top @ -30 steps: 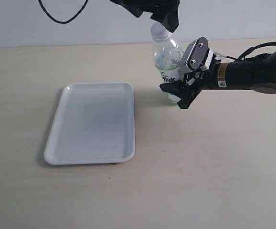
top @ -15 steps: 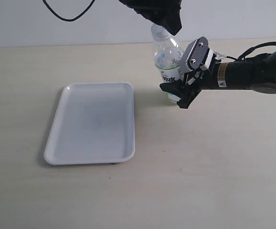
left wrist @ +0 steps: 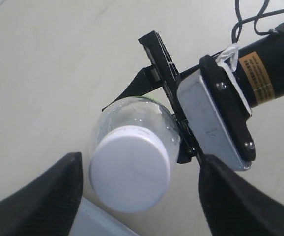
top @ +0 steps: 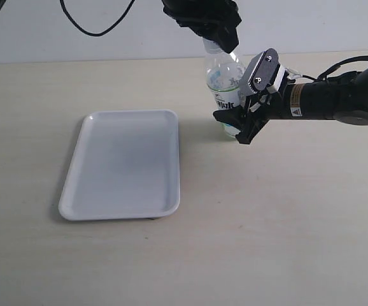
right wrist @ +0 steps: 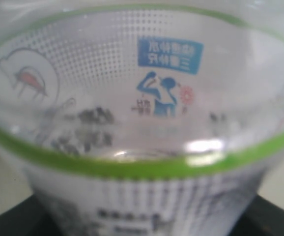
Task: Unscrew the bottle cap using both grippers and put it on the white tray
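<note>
— Left pincer (top: 222, 39), all black, hangs over the bottle cap (left wrist: 129, 169), fingers (left wrist: 43, 196) spread on either side and clear of it. Where's the bottle (top: 221, 80)?
— Upright on the pale table (top: 286, 210), capped, near the white tray (top: 123, 162)'s far corner. The right pincer (top: 235, 102)'s black fingers clamp its label.
— And the room?
— Bare light wall (top: 31, 38) behind, with a black cable (top: 88, 29) looping across it.

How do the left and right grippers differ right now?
The left gripper is all black and hangs from above over the bottle cap; the right gripper has grey metal plates and reaches in from the side. The left one's jaws stand apart beside the cap, the right one's clamp the bottle. Both work on one bottle.
</note>
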{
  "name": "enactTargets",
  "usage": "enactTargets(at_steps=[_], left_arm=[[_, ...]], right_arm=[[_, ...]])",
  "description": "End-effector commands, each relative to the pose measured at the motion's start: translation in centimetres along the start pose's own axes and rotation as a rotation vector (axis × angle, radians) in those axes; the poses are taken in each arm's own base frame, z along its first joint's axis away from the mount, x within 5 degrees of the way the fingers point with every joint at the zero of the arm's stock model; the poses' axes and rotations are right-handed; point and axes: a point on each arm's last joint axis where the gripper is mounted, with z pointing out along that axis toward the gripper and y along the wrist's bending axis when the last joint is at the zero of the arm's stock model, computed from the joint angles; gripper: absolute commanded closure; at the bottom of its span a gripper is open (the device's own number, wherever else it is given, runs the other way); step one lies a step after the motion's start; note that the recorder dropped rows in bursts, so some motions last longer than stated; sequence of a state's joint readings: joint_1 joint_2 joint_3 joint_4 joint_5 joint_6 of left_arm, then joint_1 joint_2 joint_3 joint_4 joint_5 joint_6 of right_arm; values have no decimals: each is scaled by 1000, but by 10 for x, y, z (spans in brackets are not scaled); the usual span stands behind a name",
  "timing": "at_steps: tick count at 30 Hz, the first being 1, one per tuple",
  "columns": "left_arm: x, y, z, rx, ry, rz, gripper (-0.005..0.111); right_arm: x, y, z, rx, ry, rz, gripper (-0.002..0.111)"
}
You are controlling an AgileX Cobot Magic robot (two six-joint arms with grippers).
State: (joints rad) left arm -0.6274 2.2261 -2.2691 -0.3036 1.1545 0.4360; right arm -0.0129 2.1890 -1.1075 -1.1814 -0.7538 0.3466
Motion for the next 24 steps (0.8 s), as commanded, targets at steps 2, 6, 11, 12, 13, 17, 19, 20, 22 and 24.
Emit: enactTargets(at_steps=[2, 6, 11, 12, 13, 17, 19, 20, 22, 24], left_arm=[[-4, -2, -9, 1, -30, 6, 42], [-4, -2, -9, -7, -25, 9, 43], [-4, -1, -9, -17, -25, 13, 67], [-4, -1, -9, -17, -26, 13, 71], [-4, -1, -9, -17, -26, 13, 74], [-4, -1, -9, -17, -26, 10, 84], [-4, -1, -9, -18, -26, -21, 95], [-4, -1, -9, -18, -26, -38, 101], [-4, -1, -9, -17, -26, -70, 107], [-4, -1, -9, -19, -26, -117, 107]], right_arm=[[8, 2, 1, -6, 58, -15, 108], [8, 2, 1, -6, 58, -15, 108], [8, 2, 1, -8, 59, -16, 108], [8, 2, 1, -8, 59, -16, 108], [8, 2, 1, -8, 59, -16, 108], [8, 2, 1, -8, 59, -18, 108], [8, 2, 1, -8, 59, -18, 108], [8, 2, 1, -8, 59, -18, 108], [8, 2, 1, -7, 58, -17, 108], [8, 2, 1, -7, 58, -15, 108]])
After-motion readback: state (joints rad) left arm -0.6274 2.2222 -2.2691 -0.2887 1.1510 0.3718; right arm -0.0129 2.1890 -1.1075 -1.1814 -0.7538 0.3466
